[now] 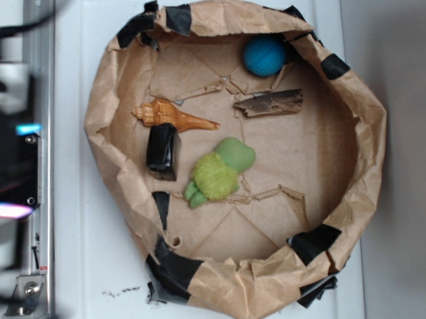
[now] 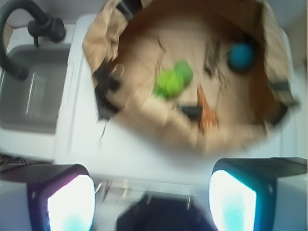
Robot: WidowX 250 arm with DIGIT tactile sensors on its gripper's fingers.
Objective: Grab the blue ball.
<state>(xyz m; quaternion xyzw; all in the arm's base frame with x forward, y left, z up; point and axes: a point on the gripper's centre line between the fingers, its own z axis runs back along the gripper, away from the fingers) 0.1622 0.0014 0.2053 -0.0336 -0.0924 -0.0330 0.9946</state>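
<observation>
The blue ball [image 1: 264, 56] is a fuzzy teal sphere lying against the far right wall inside the brown paper bowl [image 1: 371, 137]. In the blurred wrist view the blue ball [image 2: 240, 57] sits at the upper right. My gripper [image 1: 16, 170] hovers off the bowl's left side, over the metal edge, far from the ball. In the wrist view my gripper [image 2: 151, 204] is open, its two glowing pads wide apart with nothing between them.
Inside the bowl lie a lime-green plush toy [image 1: 218, 172], an orange spiral shell [image 1: 171, 116], a black block [image 1: 163, 151] and a piece of bark [image 1: 269, 103]. Black tape patches the rim. A sink [image 2: 33, 86] with a black faucet [image 2: 29, 24] shows in the wrist view.
</observation>
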